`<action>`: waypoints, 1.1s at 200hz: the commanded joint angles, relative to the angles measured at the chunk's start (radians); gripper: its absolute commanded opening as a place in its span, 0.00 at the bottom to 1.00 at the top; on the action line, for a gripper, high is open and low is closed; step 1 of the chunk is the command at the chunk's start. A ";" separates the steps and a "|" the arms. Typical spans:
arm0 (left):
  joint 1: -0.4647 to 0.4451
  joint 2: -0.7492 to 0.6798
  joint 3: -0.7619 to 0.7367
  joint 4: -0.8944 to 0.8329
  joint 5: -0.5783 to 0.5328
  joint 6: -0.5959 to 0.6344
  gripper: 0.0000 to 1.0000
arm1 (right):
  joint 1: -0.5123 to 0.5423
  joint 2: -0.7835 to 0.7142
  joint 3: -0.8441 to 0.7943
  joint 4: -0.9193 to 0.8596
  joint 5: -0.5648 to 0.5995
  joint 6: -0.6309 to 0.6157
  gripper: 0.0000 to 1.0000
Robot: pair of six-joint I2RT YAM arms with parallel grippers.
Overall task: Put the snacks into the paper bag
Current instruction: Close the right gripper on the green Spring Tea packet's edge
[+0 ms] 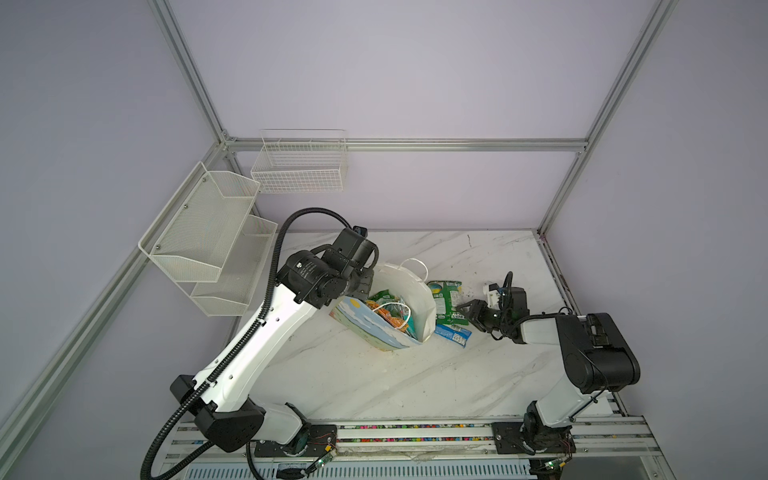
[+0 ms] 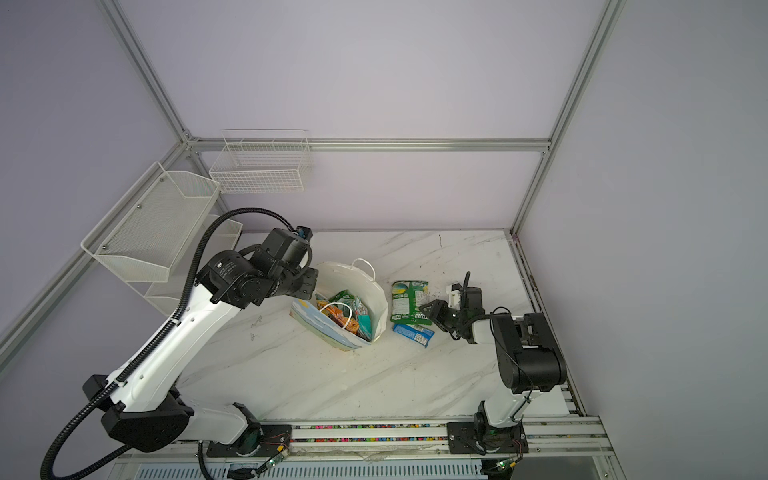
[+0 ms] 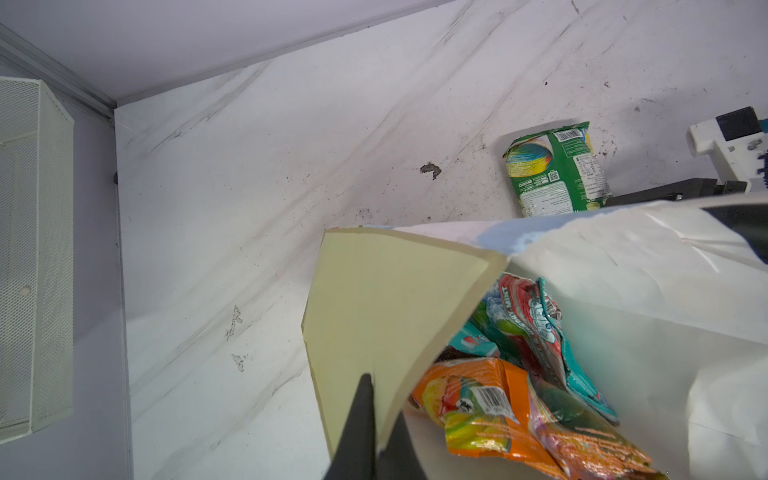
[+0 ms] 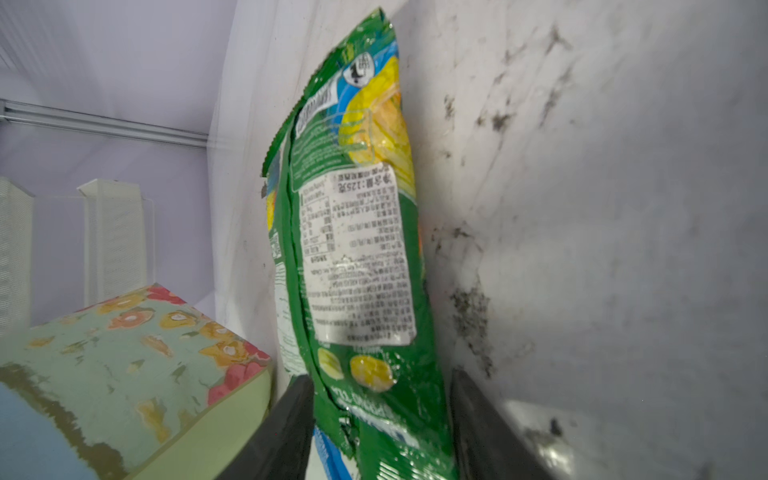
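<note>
We noted paper bag (image 1: 419,299) at 9 o'clock of green bag (image 1: 449,301), blue packet (image 1: 454,333) at 6. Right fingers (image 4: 286,428), half-open, straddled green bag's 4 o'clock end; left fingers (image 3: 359,424) pinched paper bag.

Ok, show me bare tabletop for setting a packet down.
Free: the front strip of white marble tabletop between the white printed paper bag and the metal rail, and the back strip behind the bag. Crowded: beside it, green snack bag, blue packet, right gripper.

We classify this site as a robotics lab test cell: an aluminium extrusion frame (image 1: 196,83) holds plain lilac panels (image 1: 415,75), and a left arm (image 1: 266,332) and a right arm (image 1: 590,357) are bolted to a slotted rail (image 1: 415,436) along the marble-pattern desk (image 1: 374,374).
</note>
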 commanded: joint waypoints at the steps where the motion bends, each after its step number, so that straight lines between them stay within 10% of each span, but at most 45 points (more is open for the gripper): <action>1: -0.001 -0.015 0.057 0.041 -0.030 -0.011 0.00 | -0.001 0.035 -0.037 -0.090 0.031 0.010 0.43; 88: -0.002 -0.017 0.054 0.042 -0.034 -0.009 0.00 | 0.000 -0.008 -0.031 -0.132 0.045 0.001 0.00; 220: -0.001 -0.017 0.057 0.041 -0.026 -0.012 0.00 | 0.000 -0.234 0.029 -0.317 0.070 -0.033 0.00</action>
